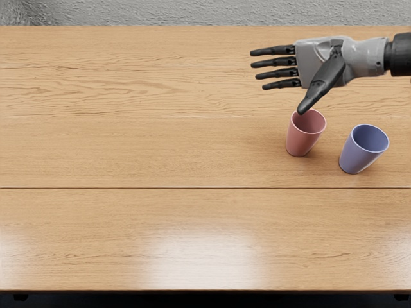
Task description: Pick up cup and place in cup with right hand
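the right hand (323, 59) is spread wide, holding nothing. the pink cup (300, 140) stands by its thumb tip, the blue cup (355, 160) farther off, toward the wrist side. a low thumb could tip the pink cup.

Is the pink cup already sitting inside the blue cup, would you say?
No, the pink cup stands beside the blue cup on the table, a gap between them.
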### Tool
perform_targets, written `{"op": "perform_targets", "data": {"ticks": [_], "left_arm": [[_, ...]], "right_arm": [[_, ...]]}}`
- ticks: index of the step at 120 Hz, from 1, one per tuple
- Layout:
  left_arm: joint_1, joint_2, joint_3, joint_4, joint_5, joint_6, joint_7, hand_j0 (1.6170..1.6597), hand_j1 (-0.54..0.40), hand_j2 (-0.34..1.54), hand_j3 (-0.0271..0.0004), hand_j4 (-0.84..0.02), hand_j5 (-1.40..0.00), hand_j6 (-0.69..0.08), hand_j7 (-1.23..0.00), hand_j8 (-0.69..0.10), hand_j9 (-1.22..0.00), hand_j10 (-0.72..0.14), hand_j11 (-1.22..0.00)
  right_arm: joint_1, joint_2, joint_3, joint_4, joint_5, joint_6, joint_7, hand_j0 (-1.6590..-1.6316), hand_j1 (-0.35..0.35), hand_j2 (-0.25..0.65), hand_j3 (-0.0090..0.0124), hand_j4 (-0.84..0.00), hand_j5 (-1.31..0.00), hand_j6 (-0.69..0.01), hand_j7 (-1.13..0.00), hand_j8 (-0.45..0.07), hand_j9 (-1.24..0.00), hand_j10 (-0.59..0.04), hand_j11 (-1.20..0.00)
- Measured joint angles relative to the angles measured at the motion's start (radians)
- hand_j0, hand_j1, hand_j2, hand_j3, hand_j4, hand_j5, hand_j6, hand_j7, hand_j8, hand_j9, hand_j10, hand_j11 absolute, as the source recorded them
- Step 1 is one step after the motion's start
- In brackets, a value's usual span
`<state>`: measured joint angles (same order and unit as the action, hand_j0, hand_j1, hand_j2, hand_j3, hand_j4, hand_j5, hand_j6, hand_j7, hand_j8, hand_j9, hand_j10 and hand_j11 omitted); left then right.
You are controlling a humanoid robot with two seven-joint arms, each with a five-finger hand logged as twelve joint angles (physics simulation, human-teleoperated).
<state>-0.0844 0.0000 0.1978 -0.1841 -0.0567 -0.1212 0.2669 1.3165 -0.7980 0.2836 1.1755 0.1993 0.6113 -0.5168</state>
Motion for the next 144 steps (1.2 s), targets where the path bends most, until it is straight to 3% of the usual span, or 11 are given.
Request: {"op": "perform_targets", "data": {"ticks": [59, 90, 118, 136, 144], "left_arm": [[0.000, 0.000, 0.000, 0.000, 0.000, 0.000, 0.000, 1.6581, 0.349, 0.00, -0.0001, 0.000, 0.00, 0.000, 0.00, 0.000, 0.00, 0.000, 0.00], [0.000, 0.000, 0.000, 0.000, 0.000, 0.000, 0.000, 1.6581, 0.349, 0.00, -0.0001, 0.000, 0.00, 0.000, 0.00, 0.000, 0.00, 0.000, 0.00], [0.000, 0.000, 0.000, 0.000, 0.000, 0.000, 0.000, 1.6581, 0.349, 0.00, -0.0001, 0.000, 0.00, 0.000, 0.00, 0.000, 0.00, 0.000, 0.00], [0.000, 0.000, 0.000, 0.000, 0.000, 0.000, 0.000, 1.6581, 0.349, 0.00, -0.0001, 0.000, 0.00, 0.000, 0.00, 0.000, 0.00, 0.000, 0.00], [0.000, 0.000, 0.000, 0.000, 0.000, 0.000, 0.000, 1.6581, 0.349, 0.00, -0.0001, 0.000, 0.00, 0.000, 0.00, 0.000, 0.00, 0.000, 0.00]], "right_arm": [[-0.037, -0.022, 0.010, -0.045, -0.048, 0.000, -0.002, -1.6581, -0.349, 0.000, 0.0000, 0.000, 0.00, 0.001, 0.00, 0.001, 0.00, 0.000, 0.00], [-0.023, -0.035, 0.019, -0.061, -0.261, 0.000, 0.007, -1.6581, -0.349, 0.000, 0.0000, 0.000, 0.00, 0.000, 0.00, 0.000, 0.00, 0.000, 0.00], [-0.001, -0.048, 0.022, -0.061, -0.385, 0.000, 0.008, -1.6581, -0.349, 0.000, 0.0000, -0.001, 0.00, -0.001, 0.00, -0.001, 0.00, -0.001, 0.00], [0.013, -0.044, 0.022, -0.046, -0.498, 0.000, 0.012, -1.6581, -0.349, 0.000, 0.0000, -0.002, 0.00, -0.002, 0.00, -0.002, 0.00, -0.001, 0.00], [0.014, -0.043, 0.022, -0.010, -0.552, -0.008, 0.013, -1.6581, -0.349, 0.000, 0.0000, -0.002, 0.00, -0.002, 0.00, -0.002, 0.00, -0.001, 0.00]]}}
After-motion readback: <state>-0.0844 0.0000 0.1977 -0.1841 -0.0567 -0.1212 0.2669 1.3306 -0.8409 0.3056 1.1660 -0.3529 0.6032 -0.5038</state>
